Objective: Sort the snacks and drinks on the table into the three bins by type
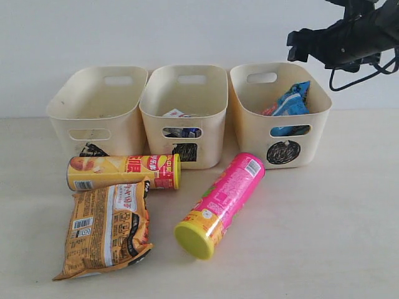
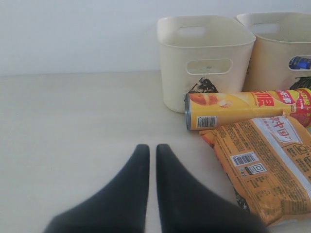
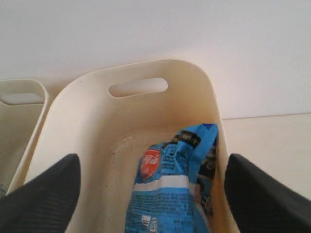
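The blue bag lies inside the right bin, the one marked with a circle, leaning on its wall. My right gripper hangs open above that bin, nothing between its fingers; in the exterior view the right gripper is just above the bin's far rim. On the table lie the yellow-and-red tube, the orange-tan bag and the pink tube. My left gripper is shut and empty, high over bare table beside the orange-tan bag.
The middle bin, marked with a square, holds small cartons seen over its rim and through its slot. The left bin, marked with a triangle, shows nothing inside. The yellow-and-red tube lies right against the fronts of these two bins.
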Available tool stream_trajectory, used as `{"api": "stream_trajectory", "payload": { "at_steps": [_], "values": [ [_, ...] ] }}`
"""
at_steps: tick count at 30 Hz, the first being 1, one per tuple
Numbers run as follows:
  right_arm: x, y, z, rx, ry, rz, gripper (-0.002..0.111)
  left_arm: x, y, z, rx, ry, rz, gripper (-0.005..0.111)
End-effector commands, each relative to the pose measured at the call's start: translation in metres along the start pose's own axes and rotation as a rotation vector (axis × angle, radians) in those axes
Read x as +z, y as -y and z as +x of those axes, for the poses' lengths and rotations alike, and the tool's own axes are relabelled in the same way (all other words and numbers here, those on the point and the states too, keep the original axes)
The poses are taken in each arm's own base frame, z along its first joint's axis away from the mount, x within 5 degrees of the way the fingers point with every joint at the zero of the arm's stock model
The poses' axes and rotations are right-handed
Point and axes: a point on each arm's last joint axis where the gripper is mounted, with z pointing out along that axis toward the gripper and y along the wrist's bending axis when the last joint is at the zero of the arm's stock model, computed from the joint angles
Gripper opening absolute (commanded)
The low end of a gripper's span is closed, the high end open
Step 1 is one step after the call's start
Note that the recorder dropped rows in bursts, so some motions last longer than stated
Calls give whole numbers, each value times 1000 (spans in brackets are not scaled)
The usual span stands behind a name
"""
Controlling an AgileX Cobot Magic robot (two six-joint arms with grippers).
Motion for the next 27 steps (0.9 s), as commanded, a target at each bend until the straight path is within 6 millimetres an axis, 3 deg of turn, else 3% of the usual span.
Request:
{"api": "stream_trajectory", "payload": {
  "at_steps": [1, 7, 9, 10, 12, 21, 25, 27],
  "values": [
    [-5, -2, -12, -10, 34, -8, 78, 0, 0, 1, -4, 3, 4, 4],
    [-35, -20, -50, -38, 108, -64, 72, 0, 0, 1, -4, 3, 4, 4],
    [-57, -28, -63, -56, 142, -82, 48, 0, 0, 1, -4, 3, 4, 4],
    [-67, -32, -65, -84, 128, -87, 25, 0, 0, 1, -4, 3, 4, 4],
    [-76, -34, -65, -117, 90, -91, 0, 0, 0, 1, -4, 3, 4, 4],
    [-114, -43, -40, -159, -147, -139, 1, 0, 0, 1, -4, 3, 4, 4],
    [-147, -38, -8, -143, -111, -99, 1, 0, 0, 1, -4, 3, 4, 4],
    [-171, -35, 17, -117, -89, -80, 1, 0, 0, 1, -4, 3, 4, 4]
  ]
}}
